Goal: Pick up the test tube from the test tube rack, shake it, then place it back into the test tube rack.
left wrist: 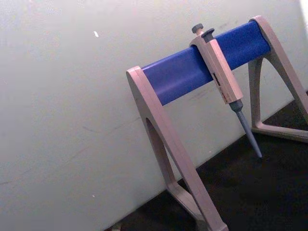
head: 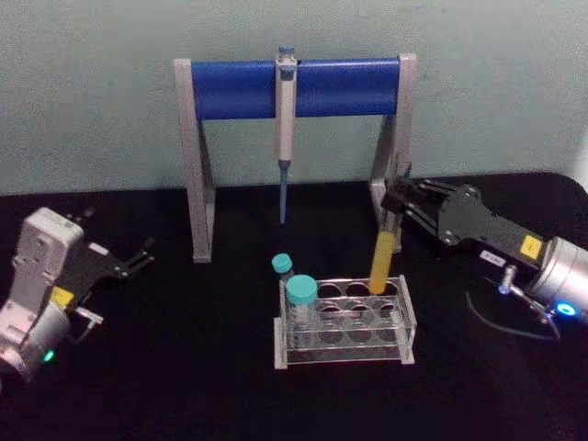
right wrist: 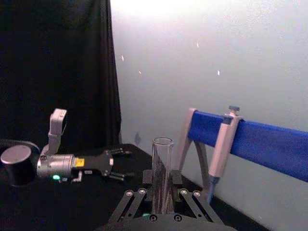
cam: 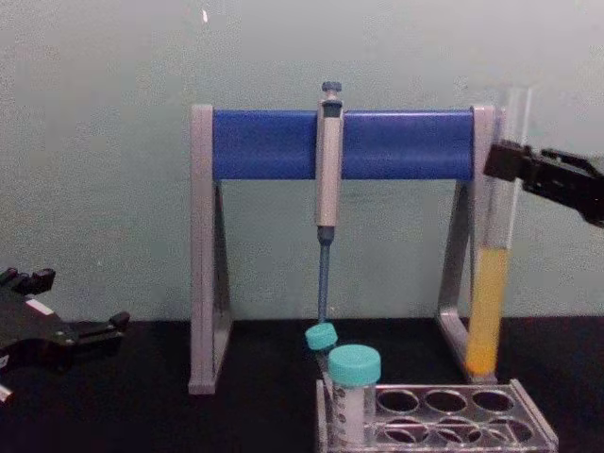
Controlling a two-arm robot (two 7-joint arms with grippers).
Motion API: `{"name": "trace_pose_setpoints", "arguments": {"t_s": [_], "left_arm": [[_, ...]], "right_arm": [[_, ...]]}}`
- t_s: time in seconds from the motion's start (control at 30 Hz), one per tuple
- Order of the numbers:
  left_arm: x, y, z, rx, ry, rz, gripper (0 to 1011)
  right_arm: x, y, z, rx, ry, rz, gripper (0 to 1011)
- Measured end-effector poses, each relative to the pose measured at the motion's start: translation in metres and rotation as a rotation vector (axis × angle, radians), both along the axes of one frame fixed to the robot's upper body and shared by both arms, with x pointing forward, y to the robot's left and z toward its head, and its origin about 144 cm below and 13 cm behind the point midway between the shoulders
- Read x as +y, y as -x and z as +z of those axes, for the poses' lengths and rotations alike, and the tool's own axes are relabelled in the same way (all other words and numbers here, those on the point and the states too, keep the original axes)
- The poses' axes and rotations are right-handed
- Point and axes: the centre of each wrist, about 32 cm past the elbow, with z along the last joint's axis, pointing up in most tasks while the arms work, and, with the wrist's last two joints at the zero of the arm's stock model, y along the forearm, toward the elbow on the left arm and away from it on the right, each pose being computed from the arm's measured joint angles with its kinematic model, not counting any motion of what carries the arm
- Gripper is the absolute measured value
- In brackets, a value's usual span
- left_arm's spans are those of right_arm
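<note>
Within right claw [head: 395, 212], test tube [head: 383, 262]

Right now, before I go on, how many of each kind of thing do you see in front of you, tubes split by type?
Uncapped test tube, yellow liquid, held in the right claw: 1
Teal-capped tubes: 2
Test tube rack: 1
Pipette stand: 1
Pipette on the stand: 1
Total: 6
The left claw rests open at the left, not counted.

1 test tube [head: 382, 262], 2 teal-cap tubes [head: 300, 294], 1 rack [head: 344, 360], 1 pipette [head: 286, 119].
</note>
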Motion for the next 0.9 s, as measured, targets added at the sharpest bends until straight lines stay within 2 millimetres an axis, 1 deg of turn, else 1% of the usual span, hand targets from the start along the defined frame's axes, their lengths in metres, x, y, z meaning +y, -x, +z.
{"name": "trace_pose_setpoints", "arguments": {"t_s": [0.17, 0.27, 0.4, 0.63, 0.9], "left_arm": [[0.0, 0.0, 0.0, 0.0, 0.0, 0.0, 1001], [0.0, 0.0, 0.0, 0.0, 0.0, 0.0, 1001], [0.0, 0.0, 0.0, 0.0, 0.0, 0.0, 1001], [0.0, 0.0, 0.0, 0.0, 0.0, 0.0, 1001], [0.0, 0.0, 0.0, 0.0, 0.0, 0.0, 1001]], "right_arm": [[-0.009, 0.006, 0.001, 0.009, 0.021, -0.029, 230], [-0.016, 0.009, 0.002, 0.01, 0.037, -0.076, 232], [-0.017, 0.01, 0.003, -0.001, 0.053, -0.121, 232], [-0.005, 0.003, 0.005, -0.032, 0.088, -0.221, 230], [0.011, -0.007, 0.005, -0.047, 0.082, -0.243, 232]]}}
